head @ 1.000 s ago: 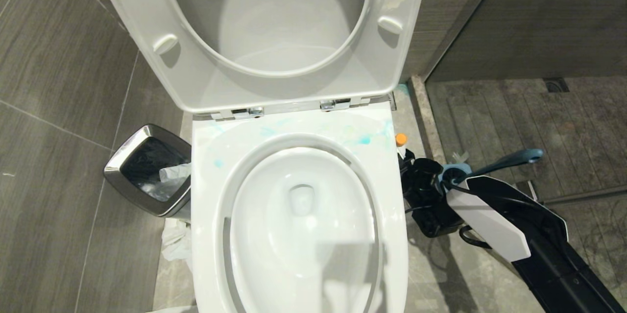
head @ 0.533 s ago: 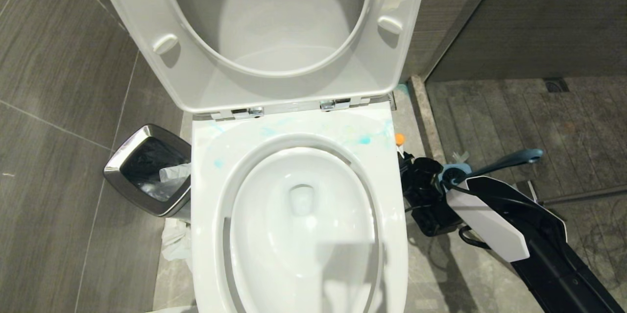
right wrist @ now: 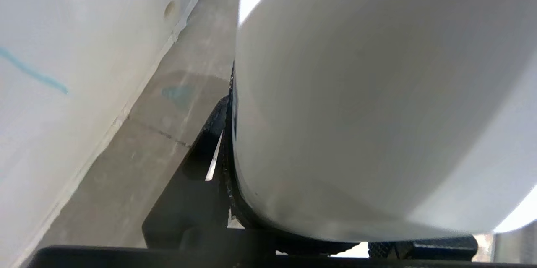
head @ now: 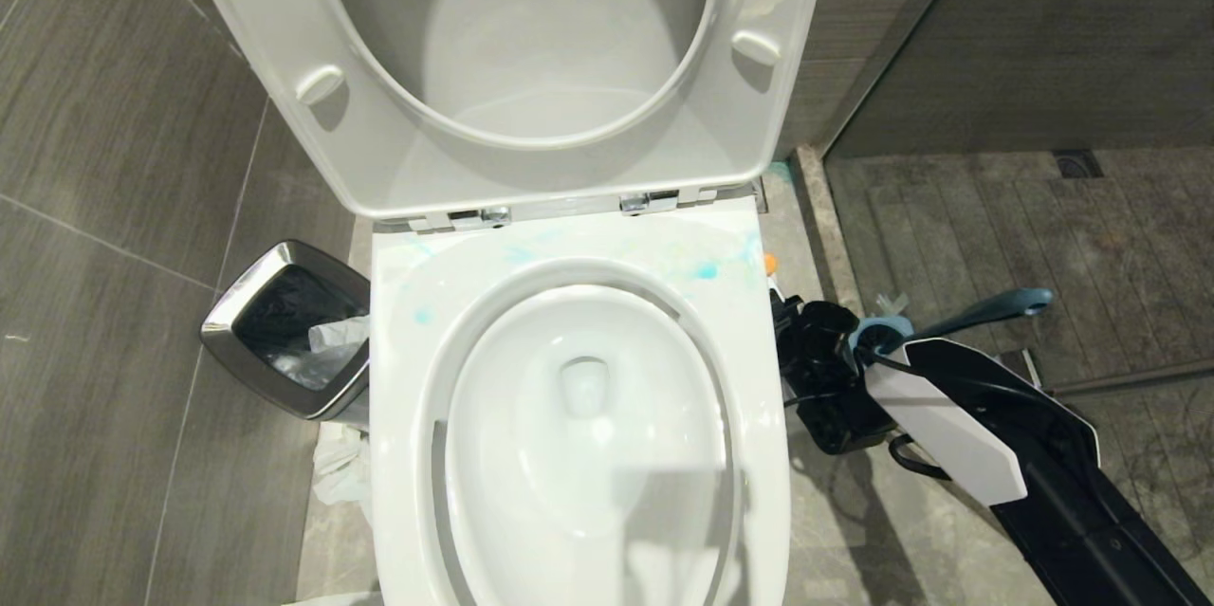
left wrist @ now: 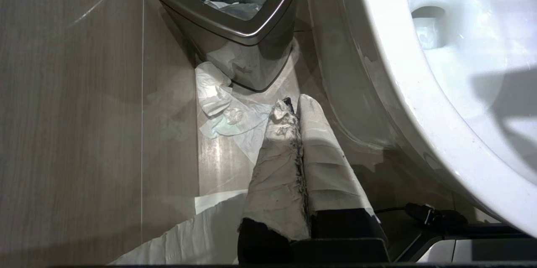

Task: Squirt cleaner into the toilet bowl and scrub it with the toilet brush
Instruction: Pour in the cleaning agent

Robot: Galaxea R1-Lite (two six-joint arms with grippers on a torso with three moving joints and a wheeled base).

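Left gripper (left wrist: pixel 293 106): cloth-wrapped, pressed shut on nothing, parked low by the left flank of the toilet bowl (head: pixel 768 416), above crumpled tissue (left wrist: pixel 226 113) on the floor.
Waste bin (left wrist: pixel 251 35): steel rim, dark liner with paper inside, standing against the bowl's left side.
Toilet bowl: glossy white ceramic, oval basin, broad flat rim, in the middle of the head view.
Right gripper (head: pixel 792 307): black, on a black and white arm, lowered to the floor just beside the bowl's right flank. A smooth white rounded container (right wrist: pixel 377 104) fills its wrist view, and its orange cap (head: pixel 770 263) shows in the head view. The grip has closed on the container.
Toilet brush (head: pixel 996 307): slim teal handle, slanting up to the right from behind the right arm, just beside that gripper and apart from the bowl.
Cleaner (head: pixel 704 270): turquoise smears along the rear rim near the hinges, the strongest at the right corner.
Seat and lid (head: pixel 285 46): white plastic, raised upright.
Floor (head: pixel 114 303): large grey matt tiles. A stone kerb (head: pixel 825 236) on the right borders a plank-patterned wet area with a drain (head: pixel 1079 164).
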